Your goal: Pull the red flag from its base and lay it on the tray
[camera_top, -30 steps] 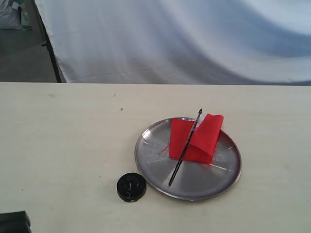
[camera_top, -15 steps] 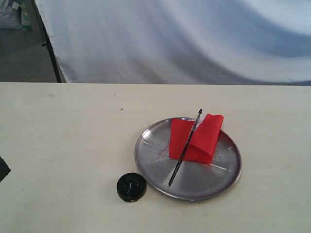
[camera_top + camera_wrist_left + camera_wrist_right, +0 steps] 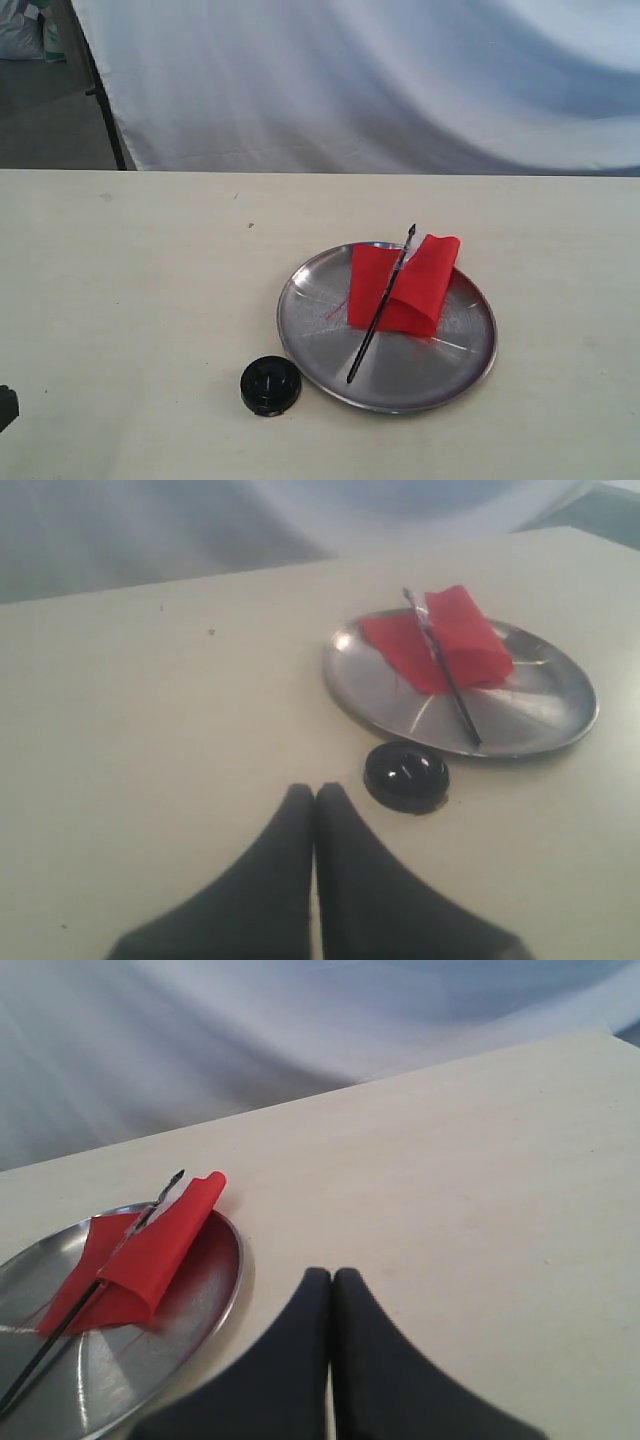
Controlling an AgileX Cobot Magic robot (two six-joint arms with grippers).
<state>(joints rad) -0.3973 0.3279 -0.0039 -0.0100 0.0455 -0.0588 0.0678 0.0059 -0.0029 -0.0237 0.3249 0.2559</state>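
Observation:
The red flag (image 3: 410, 285) lies folded on the tray (image 3: 320, 345), its black stick (image 3: 378, 320) slanting across the cloth with the pointed tip toward the far rim. The base (image 3: 270, 385) sits on the table just off the tray's near left rim, with nothing in its hole. My left gripper (image 3: 315, 792) is shut and holds nothing, hovering short of the base (image 3: 405, 776); the flag (image 3: 440, 640) and tray (image 3: 540, 715) lie beyond. My right gripper (image 3: 331, 1275) is shut on nothing, beside the tray (image 3: 225, 1290) with the flag (image 3: 150, 1255).
A pale wooden table (image 3: 150, 280) carries everything. A white cloth backdrop (image 3: 350, 80) hangs behind its far edge, with a dark stand leg (image 3: 105, 110) at the left. A dark bit of the left arm (image 3: 5, 405) shows at the exterior view's lower left edge.
The dark arm part at the lower left edge of the exterior view has shifted between frames and now shows only as a small sliver. Flag, tray and base have not moved.

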